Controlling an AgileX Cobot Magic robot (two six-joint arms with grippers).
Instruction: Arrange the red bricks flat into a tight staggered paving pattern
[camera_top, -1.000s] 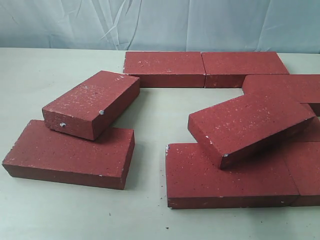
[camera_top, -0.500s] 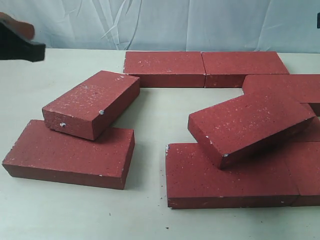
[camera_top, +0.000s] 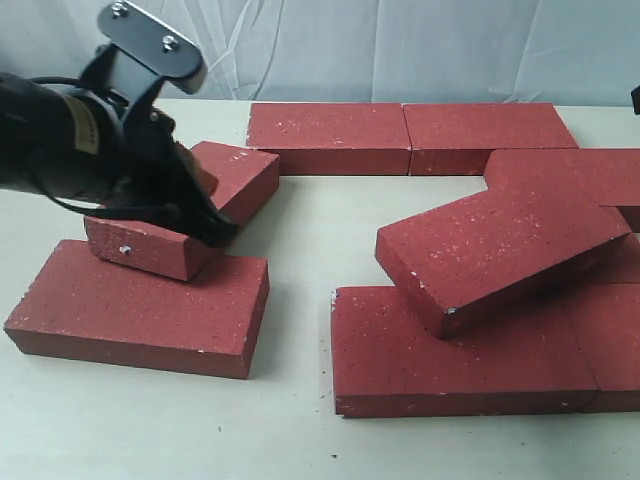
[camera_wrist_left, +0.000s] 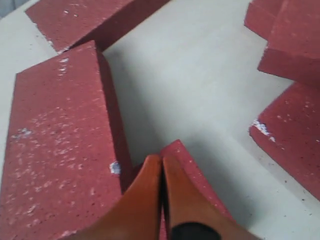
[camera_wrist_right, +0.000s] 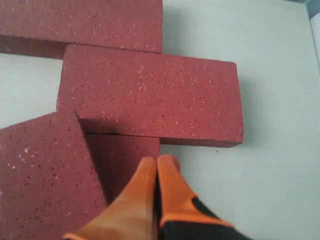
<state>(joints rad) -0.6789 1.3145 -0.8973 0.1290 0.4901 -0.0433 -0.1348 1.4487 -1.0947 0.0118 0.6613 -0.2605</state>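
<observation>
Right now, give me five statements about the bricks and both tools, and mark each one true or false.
1. The left tool has its fingers pressed together. True.
2. The left leaning brick lies flat. False: it is propped at a tilt on the flat brick under it.
3. The far-left brick and the far-right brick lie end to end. True.
4. The right tool grips a brick. False: it is shut on nothing, above the bricks.
5. The right leaning brick rests on the front brick, which lies flat. True.
</observation>
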